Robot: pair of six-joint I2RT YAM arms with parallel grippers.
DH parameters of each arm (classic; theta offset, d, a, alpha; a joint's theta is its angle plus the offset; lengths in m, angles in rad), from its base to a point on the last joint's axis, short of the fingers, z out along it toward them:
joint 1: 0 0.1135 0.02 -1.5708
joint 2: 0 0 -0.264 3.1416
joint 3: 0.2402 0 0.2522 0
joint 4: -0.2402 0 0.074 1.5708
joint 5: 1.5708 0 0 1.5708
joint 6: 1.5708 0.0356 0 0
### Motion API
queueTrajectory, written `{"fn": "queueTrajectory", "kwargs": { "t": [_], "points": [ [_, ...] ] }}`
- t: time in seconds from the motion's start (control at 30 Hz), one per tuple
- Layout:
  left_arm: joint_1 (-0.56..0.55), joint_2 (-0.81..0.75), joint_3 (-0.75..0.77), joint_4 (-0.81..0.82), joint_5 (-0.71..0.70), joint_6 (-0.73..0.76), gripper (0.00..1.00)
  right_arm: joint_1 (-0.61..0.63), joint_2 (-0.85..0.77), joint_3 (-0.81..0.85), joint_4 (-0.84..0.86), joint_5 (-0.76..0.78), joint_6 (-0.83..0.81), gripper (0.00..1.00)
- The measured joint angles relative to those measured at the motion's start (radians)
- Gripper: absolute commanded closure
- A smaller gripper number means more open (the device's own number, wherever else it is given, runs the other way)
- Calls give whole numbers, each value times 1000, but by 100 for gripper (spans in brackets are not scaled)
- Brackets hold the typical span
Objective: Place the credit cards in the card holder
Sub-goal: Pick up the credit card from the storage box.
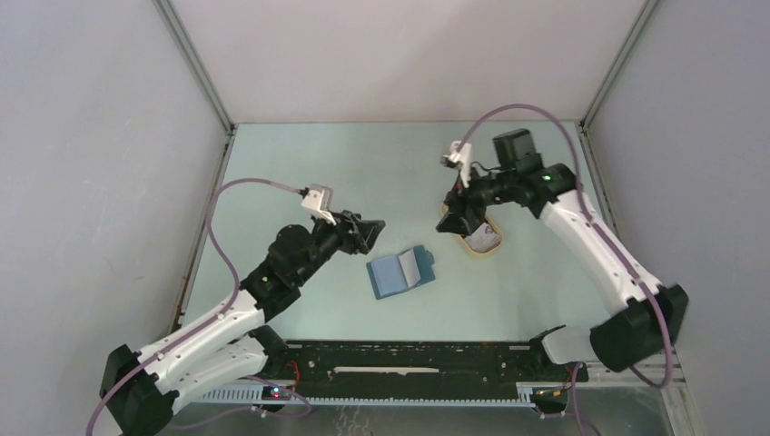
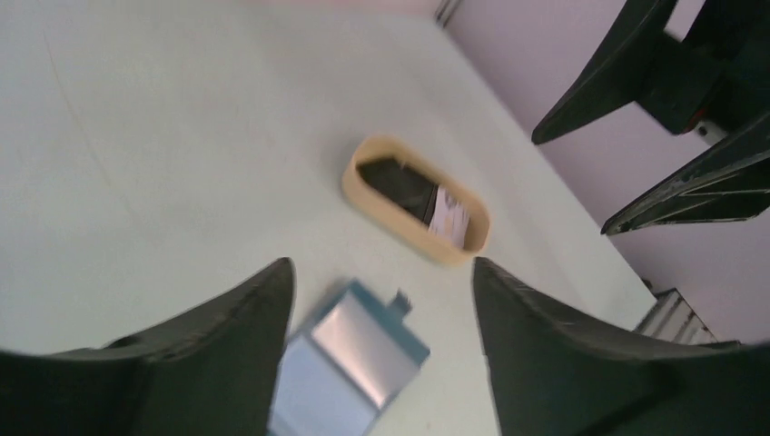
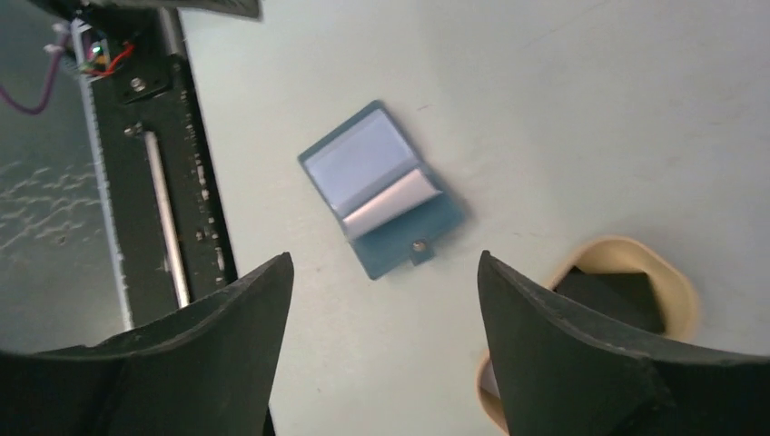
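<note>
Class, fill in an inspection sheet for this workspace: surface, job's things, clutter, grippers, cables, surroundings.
Surface: pale green table, flat.
Job's things: card holder lies open on the table; credit cards, one dark and one whitish, lie in the beige tray.
Clutter: nothing seen.
Grippers: left gripper open, empty, near the card holder; right gripper open, empty, near the tray.
Cables: purple cables loop along both arms.
Surroundings: grey walls; black rail at near edge.

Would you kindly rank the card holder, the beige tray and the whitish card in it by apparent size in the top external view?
1. Card holder, lying open.
2. Beige tray; close to the holder, and the right end effector covers part of it, so this order is unsure.
3. Whitish card, clearly smallest.
</note>
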Motion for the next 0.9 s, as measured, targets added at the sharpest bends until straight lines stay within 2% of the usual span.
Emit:
{"fn": "queueTrajectory", "kwargs": {
  "t": [0.1, 0.2, 0.33, 0.57, 0.7, 0.9],
  "points": [
    [0, 11, 65, 79, 2, 73, 7, -68, -98, -32, 27, -12, 27, 11],
    [0, 75, 140, 158, 14, 148, 8, -161, -87, -47, 50, -48, 60, 15],
    [2, 251, 286, 228, 32, 231, 9, -259, 21, -93, 142, -59, 179, 18],
    [5, 533, 372, 359, 91, 285, 14, -394, 79, -376, 406, 47, 599, 28],
    [5, 616, 371, 375, 129, 293, 15, -423, 128, -403, 547, 91, 827, 45],
    [5, 652, 369, 419, 130, 308, 15, -423, 275, -409, 693, 82, 1052, 54]
  ]
}}
